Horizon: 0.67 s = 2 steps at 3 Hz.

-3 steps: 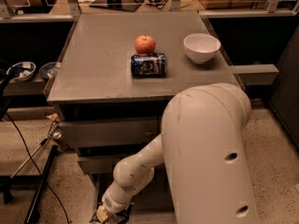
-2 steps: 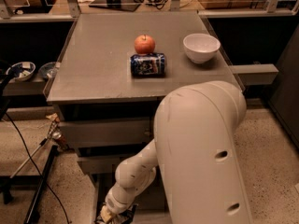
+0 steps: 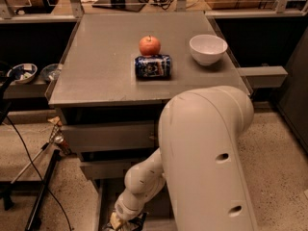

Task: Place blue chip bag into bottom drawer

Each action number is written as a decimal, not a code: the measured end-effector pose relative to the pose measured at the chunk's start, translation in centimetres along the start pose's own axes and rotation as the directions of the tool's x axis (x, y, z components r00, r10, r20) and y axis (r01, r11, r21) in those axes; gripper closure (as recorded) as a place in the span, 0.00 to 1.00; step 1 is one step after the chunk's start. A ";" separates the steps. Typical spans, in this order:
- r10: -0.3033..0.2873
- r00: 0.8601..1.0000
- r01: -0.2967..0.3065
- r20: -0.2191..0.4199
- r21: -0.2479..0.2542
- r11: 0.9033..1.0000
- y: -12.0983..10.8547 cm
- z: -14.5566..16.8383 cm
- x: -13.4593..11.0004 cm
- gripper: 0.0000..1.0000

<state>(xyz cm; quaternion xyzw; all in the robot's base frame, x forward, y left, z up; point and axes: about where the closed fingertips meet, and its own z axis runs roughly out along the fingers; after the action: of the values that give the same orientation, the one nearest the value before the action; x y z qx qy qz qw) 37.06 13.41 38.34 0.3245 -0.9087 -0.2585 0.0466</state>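
My gripper [image 3: 126, 222] is down at the very bottom edge of the camera view, below the cabinet front, at the end of the white arm [image 3: 207, 162] that bends down and left. It hangs over the pulled-out bottom drawer [image 3: 100, 203], of which only the left rail and a dark inside show. The blue chip bag does not show as such; only a small pale scrap shows at the gripper. A short blue can [image 3: 153, 66] lies on its side on the countertop [image 3: 96, 66].
A red apple [image 3: 149, 45] stands just behind the can and a white bowl [image 3: 208, 48] to its right. The two upper drawers [image 3: 108, 137] are shut. Cables and a stand leg [image 3: 41, 196] lie on the floor at left. Bowls [image 3: 21, 72] sit on a side shelf.
The big white arm segment has shifted a little to the left. The gripper stays low at the bottom drawer. Nothing on the countertop has moved.
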 end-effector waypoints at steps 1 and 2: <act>0.018 1.000 -0.018 -0.012 0.004 1.000 -0.7 0.6 0.1 1.00; 0.055 0.998 -0.055 -0.018 0.011 0.998 -3.1 1.8 0.7 1.00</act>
<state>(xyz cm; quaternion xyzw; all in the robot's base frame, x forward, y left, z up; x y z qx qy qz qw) 37.79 11.74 35.15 0.3022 -0.9181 -0.2493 0.0601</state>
